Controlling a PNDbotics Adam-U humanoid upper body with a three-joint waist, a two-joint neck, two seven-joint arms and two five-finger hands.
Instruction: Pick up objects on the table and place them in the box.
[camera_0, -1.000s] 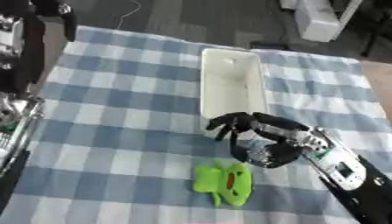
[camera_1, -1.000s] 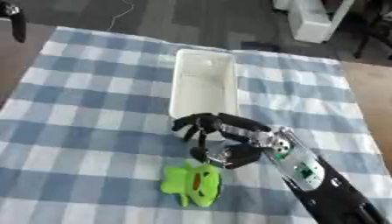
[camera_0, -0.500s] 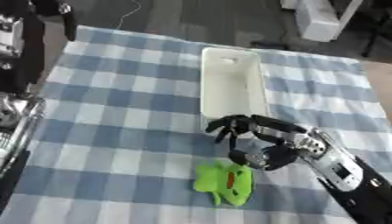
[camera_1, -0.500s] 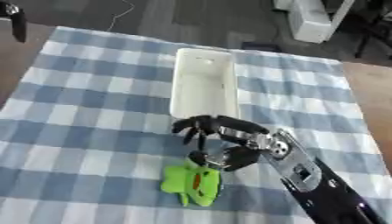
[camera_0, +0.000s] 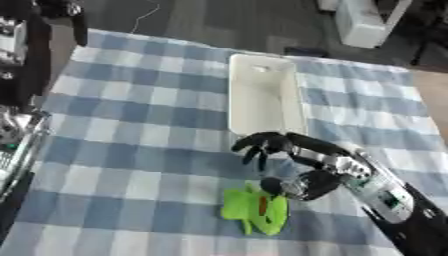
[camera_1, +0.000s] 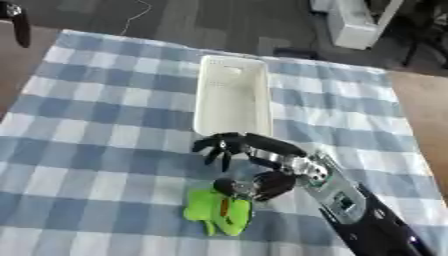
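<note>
A bright green soft toy (camera_0: 255, 209) with a red mark lies on the blue-and-white checked cloth near the front. My right hand (camera_0: 297, 165) hovers just above and behind it, fingers spread and hanging down, thumb tip close to the toy's top edge, nothing held. The long white box (camera_0: 262, 95) stands behind the hand, open and with nothing showing inside. My left hand shows only in part, at the top left edge of both views.
Black and silver robot structure (camera_0: 22, 95) runs down the left edge. A white appliance (camera_0: 366, 21) stands on the floor beyond the table's far right. Checked cloth (camera_0: 131, 125) spreads to the left of the box and toy.
My right hand has shifted slightly toward the green toy, thumb nearer its top. The toy and box have not moved.
</note>
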